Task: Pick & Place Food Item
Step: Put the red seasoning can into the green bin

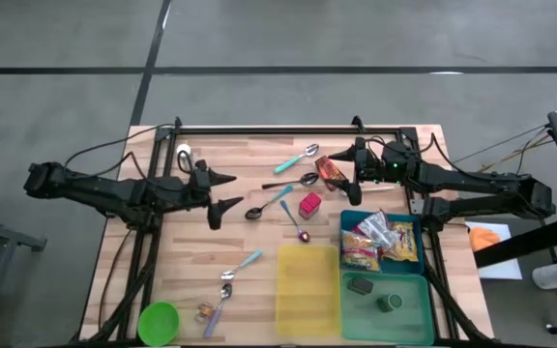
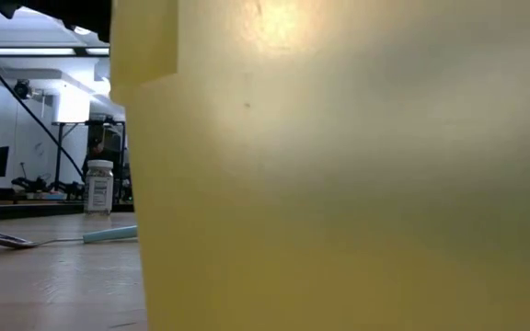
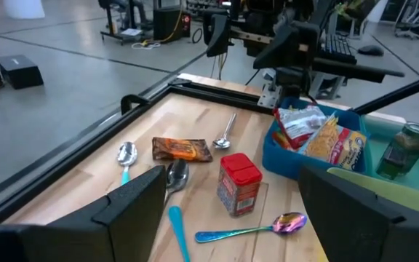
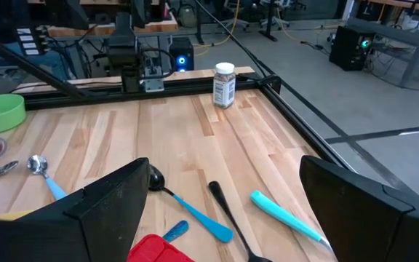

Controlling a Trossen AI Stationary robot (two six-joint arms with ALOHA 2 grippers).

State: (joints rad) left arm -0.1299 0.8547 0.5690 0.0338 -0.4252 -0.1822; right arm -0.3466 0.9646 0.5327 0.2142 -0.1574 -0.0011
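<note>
While both sets of fingers gape empty, left gripper (image 1: 222,192) and right gripper (image 1: 348,172) flank the red can (image 1: 309,204).

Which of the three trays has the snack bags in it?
The blue tray, beside the right arm; the yellow tray looks empty and the green tray holds small dark jars.
</note>
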